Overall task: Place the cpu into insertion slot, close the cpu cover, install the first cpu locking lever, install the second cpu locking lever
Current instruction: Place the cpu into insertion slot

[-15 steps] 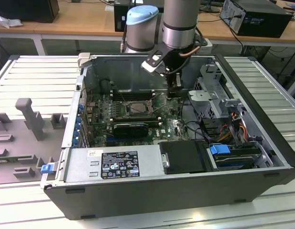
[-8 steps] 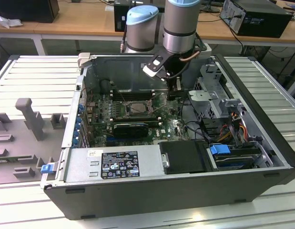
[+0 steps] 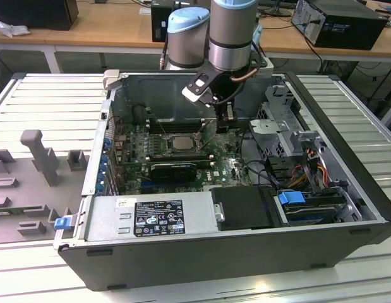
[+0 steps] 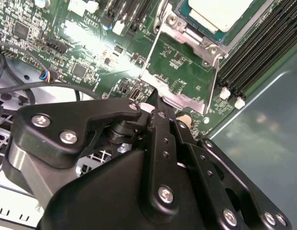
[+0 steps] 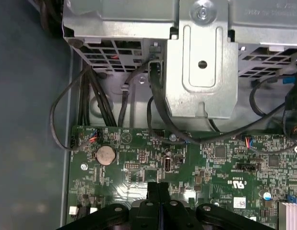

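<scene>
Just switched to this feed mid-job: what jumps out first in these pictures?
The arm's black gripper reaches down into the open computer case, fingers together, close to the green motherboard. Nearby the cpu, silvery face up, already sits in the insertion slot, and the cpu cover appears swung open on the gripper's side of it.

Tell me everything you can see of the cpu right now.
The cpu is a small, thin square chip with a pale silvery face and a greenish edge. It lies flat and face-up in the socket area of the green board. In the second wrist view a grey metal frame borders its visible corner. The gripper hangs apart from it, toward the exterior view's right.
</scene>
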